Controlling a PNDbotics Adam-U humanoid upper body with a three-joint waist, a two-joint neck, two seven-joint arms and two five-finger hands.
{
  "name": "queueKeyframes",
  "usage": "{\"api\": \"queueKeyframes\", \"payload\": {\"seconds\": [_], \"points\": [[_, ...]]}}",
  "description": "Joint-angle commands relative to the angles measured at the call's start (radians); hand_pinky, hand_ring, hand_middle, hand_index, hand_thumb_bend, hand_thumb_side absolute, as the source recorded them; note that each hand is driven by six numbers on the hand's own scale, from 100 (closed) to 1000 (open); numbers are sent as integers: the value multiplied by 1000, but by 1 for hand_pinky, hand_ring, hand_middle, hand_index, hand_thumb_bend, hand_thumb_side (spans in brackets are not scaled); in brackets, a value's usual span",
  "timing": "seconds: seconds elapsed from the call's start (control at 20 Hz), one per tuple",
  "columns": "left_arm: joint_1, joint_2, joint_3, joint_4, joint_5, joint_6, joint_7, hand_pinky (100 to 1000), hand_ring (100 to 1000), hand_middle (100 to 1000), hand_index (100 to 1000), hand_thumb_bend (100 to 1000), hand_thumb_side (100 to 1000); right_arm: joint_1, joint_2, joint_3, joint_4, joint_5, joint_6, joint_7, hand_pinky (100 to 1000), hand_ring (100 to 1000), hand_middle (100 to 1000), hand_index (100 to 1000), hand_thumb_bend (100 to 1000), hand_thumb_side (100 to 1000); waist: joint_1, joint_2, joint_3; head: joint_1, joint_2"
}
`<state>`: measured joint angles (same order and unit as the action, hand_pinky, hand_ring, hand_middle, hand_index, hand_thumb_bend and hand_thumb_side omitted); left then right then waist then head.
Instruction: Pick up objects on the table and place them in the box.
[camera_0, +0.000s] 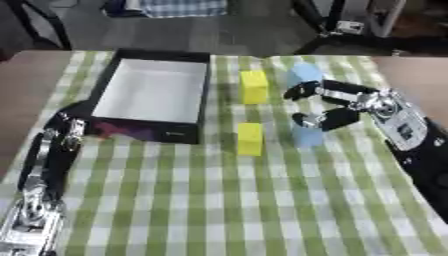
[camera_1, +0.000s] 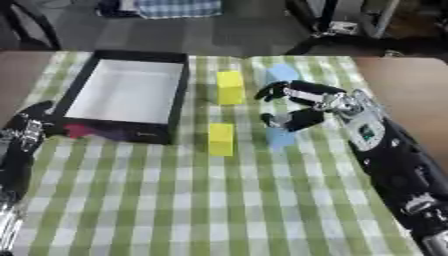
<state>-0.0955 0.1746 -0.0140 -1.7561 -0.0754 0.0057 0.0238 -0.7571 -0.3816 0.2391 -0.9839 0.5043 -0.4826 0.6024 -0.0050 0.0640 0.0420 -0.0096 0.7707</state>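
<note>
**Right robot hand poised between two blue blocks, box still empty**

The right robot hand (camera_0: 337, 107) reaches in from the right side over the green checked cloth (camera_0: 219, 200) that covers the bench. Its fingers and thumb are curved but spread wide apart, with nothing between them. It sits between two pale blue blocks: the far blue block (camera_0: 304, 72) just beyond the upper fingers and the near blue block (camera_0: 307, 136) just below the thumb. That spread looks like readiness to close on one of them; which one I cannot tell.

Two yellow blocks stand to the left of the hand, the far yellow block (camera_0: 254, 86) beside the box's right wall and the near yellow block (camera_0: 249, 138) closer to the robot. All four blocks are outside the box.

The box (camera_0: 112, 85), black-walled with a white floor, lies open and empty at the upper left, near the blocks, so any carry should be short.

The left robot hand (camera_0: 63, 131) rests by the box's near left corner, fingers relaxed, holding nothing, likely kept clear of the work.
</note>
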Motion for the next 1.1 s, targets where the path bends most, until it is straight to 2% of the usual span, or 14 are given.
{"api": "queueKeyframes", "payload": {"seconds": [0.05,0.5,1.1], "points": [[-13,7,0,-10,3,-1,-3,787,566,572,839,113,753,-24,-6,0,-8,35,-16,1,928,892,915,925,189,605,13,-4,1,1,-1],[-16,5,-1,-11,3,-1,-4,787,566,572,839,112,753,-13,7,13,-13,118,-52,-17,928,898,920,936,237,573,16,1,4,0,-1],[-17,5,0,-13,2,-1,-4,788,566,572,839,112,753,-2,6,23,-35,169,-79,-35,926,906,927,941,271,559,18,4,4,2,-1]]}}
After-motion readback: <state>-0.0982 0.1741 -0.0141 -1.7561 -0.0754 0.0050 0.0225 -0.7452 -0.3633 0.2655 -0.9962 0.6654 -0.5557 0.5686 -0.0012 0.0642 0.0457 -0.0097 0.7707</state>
